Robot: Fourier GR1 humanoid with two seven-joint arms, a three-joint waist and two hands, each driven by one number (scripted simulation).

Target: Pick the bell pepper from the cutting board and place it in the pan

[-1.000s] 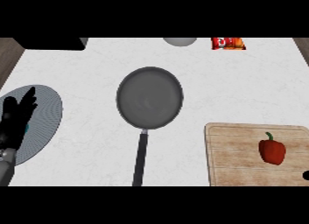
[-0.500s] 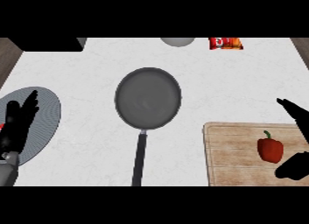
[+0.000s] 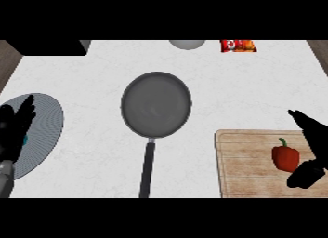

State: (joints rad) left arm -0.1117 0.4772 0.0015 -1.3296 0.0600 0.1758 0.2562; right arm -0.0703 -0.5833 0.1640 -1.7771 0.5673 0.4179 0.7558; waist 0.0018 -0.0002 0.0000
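A red bell pepper (image 3: 285, 157) with a green stem lies on the wooden cutting board (image 3: 245, 167) at the lower right. My right hand (image 3: 320, 145) is open just right of the pepper, fingers straight and pointing up-left, thumb below near the pepper's lower right; it does not hold the pepper. The dark pan (image 3: 156, 104) sits in the middle of the counter, its long handle (image 3: 147, 168) pointing toward me. My left hand (image 3: 9, 134) rests open at the far left, fingers up, over a grey plate.
A grey plate (image 3: 48, 122) lies at the left edge. At the back stand a pale bowl (image 3: 187, 44), a red snack bag (image 3: 238, 45) and a dark block (image 3: 48, 47). Wooden floor shows past both counter sides.
My right hand came in from the right edge and now stands beside the pepper on the board. The left hand has shifted slightly over the plate. Pan and pepper have not moved.
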